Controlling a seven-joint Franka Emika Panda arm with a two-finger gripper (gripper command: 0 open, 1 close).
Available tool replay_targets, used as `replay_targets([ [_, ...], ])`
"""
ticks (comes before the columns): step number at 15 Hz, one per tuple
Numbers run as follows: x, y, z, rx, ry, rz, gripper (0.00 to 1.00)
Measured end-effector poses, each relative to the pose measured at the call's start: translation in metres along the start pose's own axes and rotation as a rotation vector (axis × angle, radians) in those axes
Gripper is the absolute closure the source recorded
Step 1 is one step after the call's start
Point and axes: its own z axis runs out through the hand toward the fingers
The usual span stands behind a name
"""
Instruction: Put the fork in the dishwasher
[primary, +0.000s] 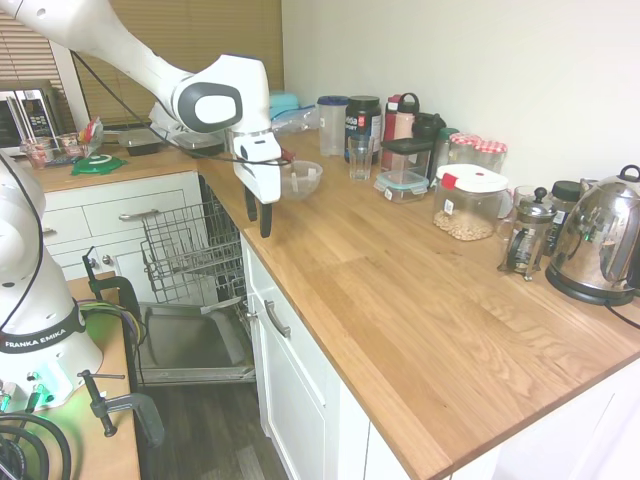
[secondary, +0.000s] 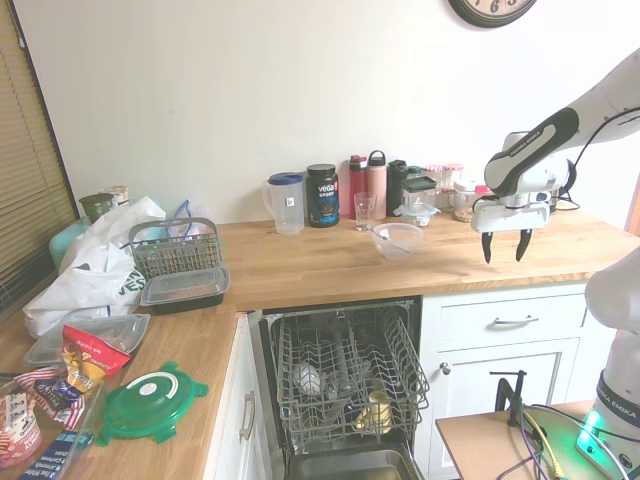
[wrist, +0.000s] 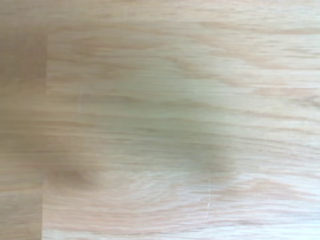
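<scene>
The fork (secondary: 378, 232) is only a thin pale sliver lying in the clear bowl (secondary: 397, 239) on the wooden counter; in the first exterior view I cannot make it out inside the bowl (primary: 300, 178). My gripper (secondary: 505, 247) hangs open and empty well above the counter, to the right of the bowl and apart from it. In the first exterior view the gripper (primary: 258, 218) is over the counter's front edge, in front of the bowl. The dishwasher (secondary: 345, 370) below stands open with its wire rack (primary: 190, 245) pulled out over the lowered door (primary: 195, 345). The wrist view shows only blurred wood.
Bottles, a jug, a glass and lidded containers (primary: 400, 185) line the wall behind the bowl. A kettle (primary: 600, 240), a French press (primary: 525, 235) and a jar (primary: 468, 200) stand further along. A cutlery basket (secondary: 177, 250) and a bag sit at the left counter.
</scene>
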Motion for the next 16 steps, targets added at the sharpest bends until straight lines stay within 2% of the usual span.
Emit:
replay_targets([
  [3,-0.003,-0.002,-0.003,0.000,0.001,-0.004,0.00],
  [6,-0.039,-0.018,-0.046,0.081,0.022,-0.057,0.00],
  [11,-0.134,-0.039,-0.144,0.232,0.145,-0.211,0.00],
  [13,-0.142,-0.060,-0.161,0.273,0.159,-0.237,0.00],
  [16,-0.134,-0.107,-0.159,0.318,0.148,-0.260,0.00],
])
